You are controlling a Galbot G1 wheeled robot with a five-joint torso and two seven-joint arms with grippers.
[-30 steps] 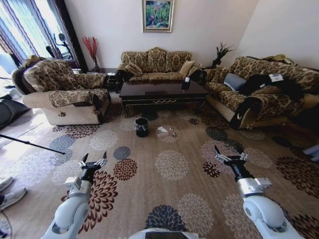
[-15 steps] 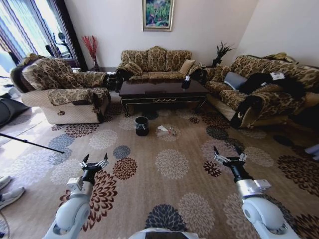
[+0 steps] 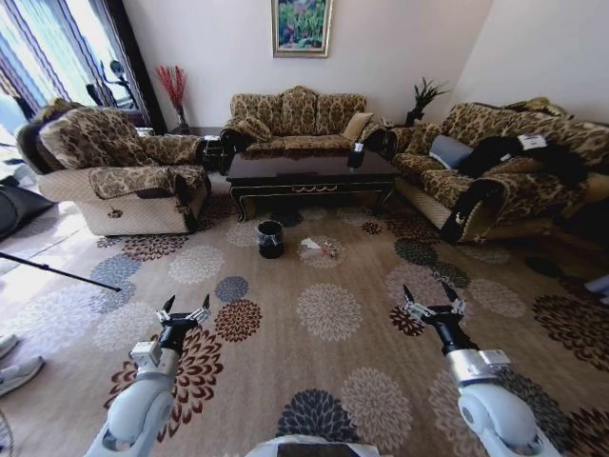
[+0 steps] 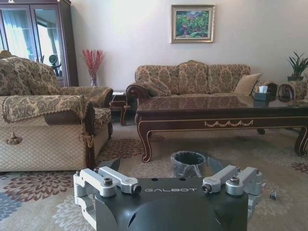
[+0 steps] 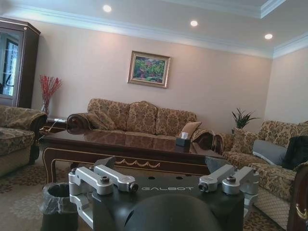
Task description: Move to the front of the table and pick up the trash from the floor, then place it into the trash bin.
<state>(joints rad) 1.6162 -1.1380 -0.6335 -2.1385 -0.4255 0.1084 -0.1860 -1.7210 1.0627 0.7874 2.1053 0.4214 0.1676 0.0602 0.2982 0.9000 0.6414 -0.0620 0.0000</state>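
Progress: you've yet to roll closer to the worktop [image 3: 309, 168]; trash [image 3: 311, 247] beside the trash bin [image 3: 270, 240] remains out of reach, left gripper [image 3: 184, 310] and right gripper [image 3: 430, 303] both spread, empty.

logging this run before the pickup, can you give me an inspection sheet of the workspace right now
surface: beige flower-medallion carpet; dark wood coffee table at its far side.
job's things: black trash bin with clear liner stands before the table; white paper scrap and small clear plastic piece lie beside it on the carpet.
clutter: tissue box on the table; dark clothing on the sofa to the robot's right.
grippers: left gripper and right gripper both open, empty, held high over the carpet, well short of the trash.
cables: nothing seen.
surroundings: patterned sofas, framed painting, potted plant.
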